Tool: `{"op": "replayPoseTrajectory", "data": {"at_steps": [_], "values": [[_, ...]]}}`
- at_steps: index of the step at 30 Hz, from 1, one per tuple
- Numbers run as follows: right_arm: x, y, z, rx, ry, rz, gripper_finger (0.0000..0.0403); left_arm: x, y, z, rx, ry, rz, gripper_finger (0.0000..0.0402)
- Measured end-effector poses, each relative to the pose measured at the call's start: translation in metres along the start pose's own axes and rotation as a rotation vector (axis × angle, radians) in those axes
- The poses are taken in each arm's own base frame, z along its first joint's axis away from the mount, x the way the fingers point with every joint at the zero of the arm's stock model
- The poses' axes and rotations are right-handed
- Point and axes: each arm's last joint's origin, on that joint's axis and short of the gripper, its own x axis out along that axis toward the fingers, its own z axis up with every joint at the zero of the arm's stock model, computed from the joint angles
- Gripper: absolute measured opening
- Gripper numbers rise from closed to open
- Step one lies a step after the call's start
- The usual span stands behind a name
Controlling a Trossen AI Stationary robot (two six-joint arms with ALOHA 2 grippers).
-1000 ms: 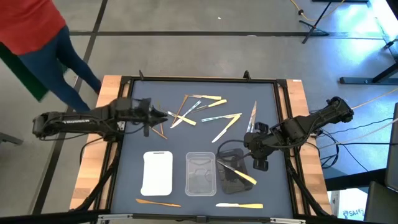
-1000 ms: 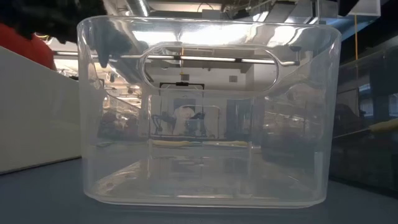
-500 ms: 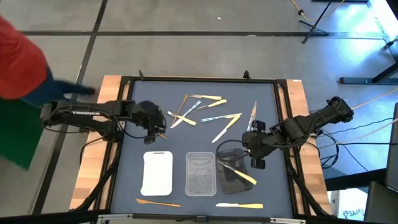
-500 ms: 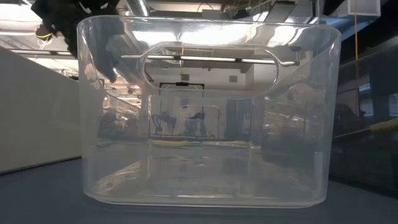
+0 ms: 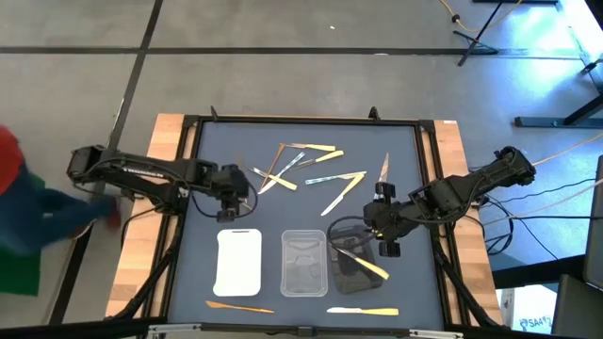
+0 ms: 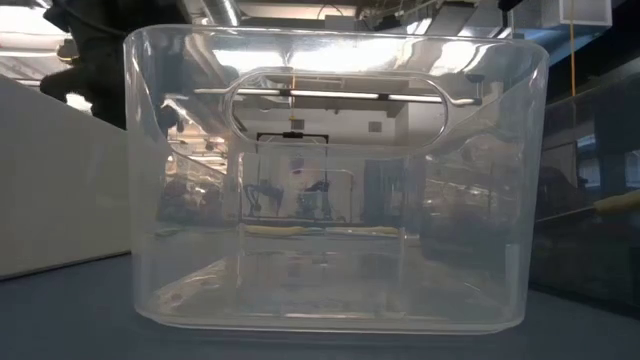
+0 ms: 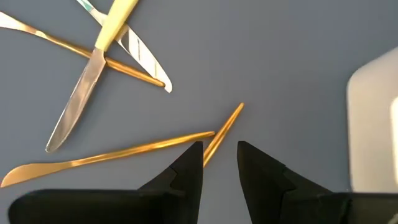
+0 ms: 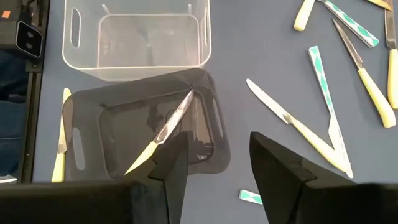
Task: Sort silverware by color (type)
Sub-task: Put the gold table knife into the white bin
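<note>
The silverware lies scattered on the blue-grey mat: a loose cluster of cream-handled knives and clear pieces [image 5: 306, 168] at the far middle, and two gold-coloured metal pieces [image 7: 112, 155] beside my left gripper [image 7: 219, 148]. That gripper points steeply down, open, over the near end of a thin gold-coloured metal piece; I cannot tell whether it touches it. My right gripper [image 8: 219, 140] hovers open above the black tray [image 8: 93, 124], in which one cream-handled knife [image 8: 163, 134] lies slanting. More pieces lie at the near edge [image 5: 363, 311].
The white tray [image 5: 238, 262], the clear tray [image 5: 304, 263] and the black tray [image 5: 350, 273] stand in a row at the near middle. A gold-coloured metal piece [image 5: 240, 306] lies before the white tray. The clear tray [image 6: 330, 180] fills the low view. A person [image 5: 14, 226] is beyond the table's left edge.
My left gripper has tipped from nearly level to steeply down and has sunk a little toward the gold-coloured metal pieces, its arm folding in toward the table's left edge. My right gripper has rolled slightly in place. The person at the left has moved off toward the near left.
</note>
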Motion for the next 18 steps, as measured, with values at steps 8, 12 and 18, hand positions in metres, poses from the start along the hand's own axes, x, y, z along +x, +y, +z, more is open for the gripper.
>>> {"op": "replayPoseTrajectory", "data": {"at_steps": [8, 12, 18], "values": [[0.0, 0.0, 0.0, 0.0, 0.0, 0.0, 0.0159, 0.024, -0.002, 0.002, 0.03, 0.12, -0.002, 0.0092], [0.0, 0.0, 0.0, 0.0, 0.001, -0.001, 0.0159, 0.033, -0.003, 0.001, 0.035, 0.168, -0.002, 0.0092], [0.0, 0.0, 0.0, -0.001, 0.004, -0.001, 0.0159, 0.042, -0.002, 0.001, 0.052, 0.216, 0.037, 0.0092]]}}
